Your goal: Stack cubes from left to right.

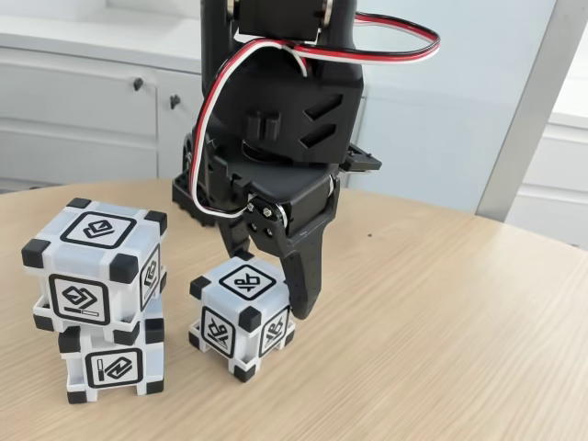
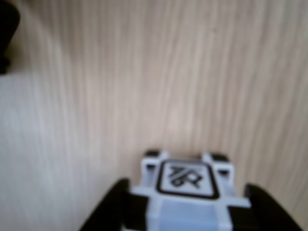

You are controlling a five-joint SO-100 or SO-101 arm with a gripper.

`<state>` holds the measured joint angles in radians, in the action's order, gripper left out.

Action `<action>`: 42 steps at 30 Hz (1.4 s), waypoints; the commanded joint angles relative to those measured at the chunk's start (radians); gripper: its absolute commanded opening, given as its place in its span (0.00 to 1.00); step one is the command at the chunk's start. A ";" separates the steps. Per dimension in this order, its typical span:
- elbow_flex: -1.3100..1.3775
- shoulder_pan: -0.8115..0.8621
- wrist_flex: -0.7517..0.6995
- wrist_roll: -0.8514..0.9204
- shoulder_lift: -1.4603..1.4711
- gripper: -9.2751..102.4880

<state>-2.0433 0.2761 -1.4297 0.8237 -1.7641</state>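
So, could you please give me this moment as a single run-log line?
stack: two cubes, left in fixed view | third cube: on table, beside stack | gripper: jaws astride third cube | lift: not yet

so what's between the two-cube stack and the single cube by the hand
Nothing: in the fixed view, only a bare strip of wooden table separates the stack from the single cube, which sits between the fingers of the hand.

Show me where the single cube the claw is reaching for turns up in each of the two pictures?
Fixed view: the lone cube stands on the table, lower centre, right of the two-cube stack, with the gripper around it.
Wrist view: the same cube sits at bottom centre, between dark fingers.
Shared landmark: the pale wood-grain table.
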 commanded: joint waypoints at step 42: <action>0.321 0.006 0.054 -0.353 -0.506 0.08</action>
<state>-1.8055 0.2715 -1.3790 0.4740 -2.2197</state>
